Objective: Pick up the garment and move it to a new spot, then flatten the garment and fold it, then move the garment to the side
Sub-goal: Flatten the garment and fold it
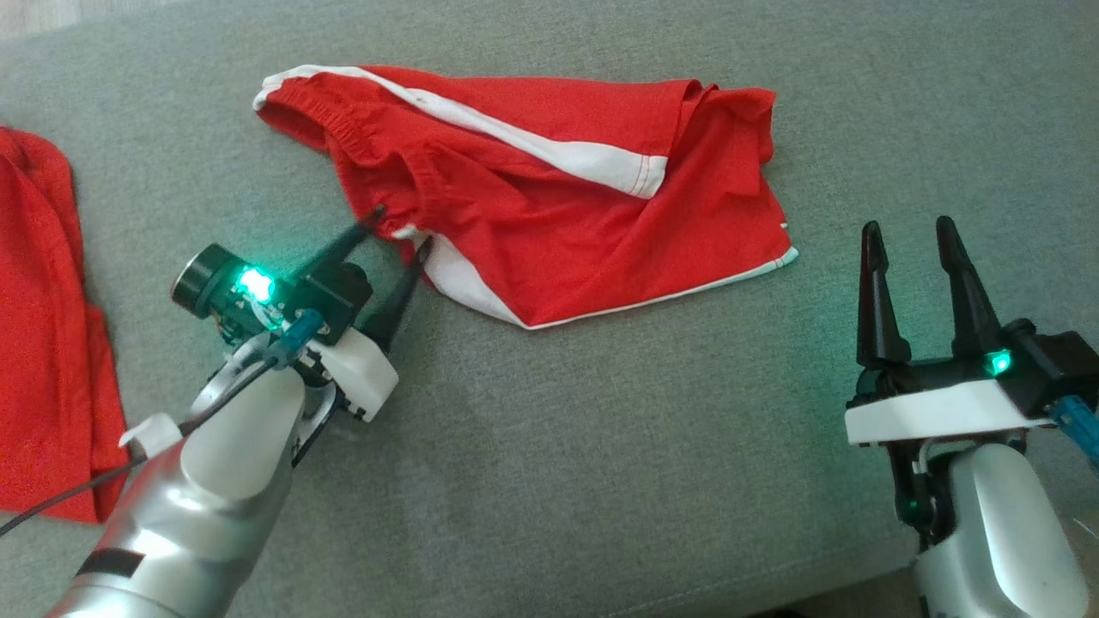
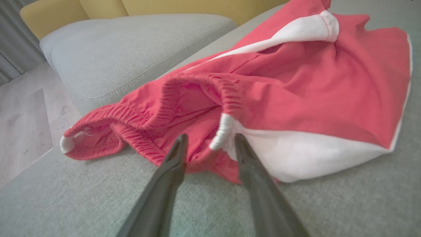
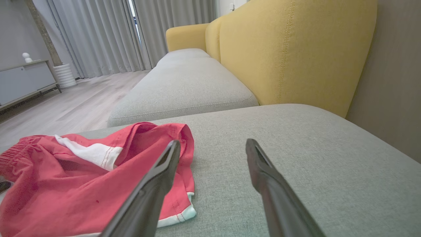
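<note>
Two dark fingers of your left gripper [image 1: 402,227] are standing parted, straddling the elastic waistband [image 2: 227,98] of the crumpled red shorts with white side stripes [image 1: 558,223], which are lying toward the far edge of the grey-green fabric seat cushion [image 1: 601,446]. You are working the first pick-up, I judge; next you are needing to pinch that waistband firmly and lift. Your right gripper [image 1: 908,225] is hovering open and empty near the right edge. Another red cloth [image 1: 43,343] is lying at the left edge. A yellow backrest [image 3: 296,49], pale curtains [image 3: 98,33] and light wood floor [image 3: 65,105] are showing beyond.

Red shorts [image 1: 549,232] (white side stripes, white hem trim) lying crumpled, half-folded on grey seat cushion [image 1: 601,446], elastic waistband [image 1: 352,146] bunched open
</note>
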`<state>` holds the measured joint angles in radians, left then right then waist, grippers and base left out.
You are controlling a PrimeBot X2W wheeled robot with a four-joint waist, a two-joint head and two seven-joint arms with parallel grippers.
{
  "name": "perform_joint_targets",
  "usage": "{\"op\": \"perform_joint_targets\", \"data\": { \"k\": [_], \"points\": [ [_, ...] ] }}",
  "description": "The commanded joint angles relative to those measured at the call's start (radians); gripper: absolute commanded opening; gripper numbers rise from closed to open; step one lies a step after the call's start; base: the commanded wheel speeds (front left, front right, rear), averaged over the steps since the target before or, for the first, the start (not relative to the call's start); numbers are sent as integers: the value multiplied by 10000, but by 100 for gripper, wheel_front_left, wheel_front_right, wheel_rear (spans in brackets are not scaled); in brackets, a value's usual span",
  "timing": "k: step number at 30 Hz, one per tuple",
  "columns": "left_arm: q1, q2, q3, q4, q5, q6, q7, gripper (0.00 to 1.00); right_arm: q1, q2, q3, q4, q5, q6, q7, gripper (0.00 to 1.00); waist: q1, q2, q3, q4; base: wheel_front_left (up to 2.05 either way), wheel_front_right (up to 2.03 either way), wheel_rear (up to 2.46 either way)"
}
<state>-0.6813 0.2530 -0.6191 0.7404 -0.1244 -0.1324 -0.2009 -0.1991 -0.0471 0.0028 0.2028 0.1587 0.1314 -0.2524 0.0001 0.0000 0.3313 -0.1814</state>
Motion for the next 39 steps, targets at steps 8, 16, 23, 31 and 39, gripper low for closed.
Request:
{"op": "perform_joint_targets", "data": {
  "k": [8,16,23,31,39],
  "points": [
    [-364,196,498,-308,-672,34,-526,0,-182,-32,298,266,-818,-7,-93,100,-1,0,-242,329,0,0,0],
    [414,348,453,-1208,-738,110,-600,0,-227,-32,173,1386,-1426,-7,-93,100,-1,0,-400,817,0,0,0],
    [999,265,369,-1892,-768,305,-606,0,-413,-32,-37,2315,-1020,-7,12,100,-1,0,-444,1091,0,0,0],
    [1298,97,297,-2190,-833,395,-608,0,-995,-32,-177,3460,-128,-7,161,100,-1,0,-503,1244,0,0,0],
    [1342,26,223,-2290,-843,386,-608,0,-1748,-32,-34,4812,-215,-7,441,100,-1,0,-486,1354,0,0,0]
  ]
}}
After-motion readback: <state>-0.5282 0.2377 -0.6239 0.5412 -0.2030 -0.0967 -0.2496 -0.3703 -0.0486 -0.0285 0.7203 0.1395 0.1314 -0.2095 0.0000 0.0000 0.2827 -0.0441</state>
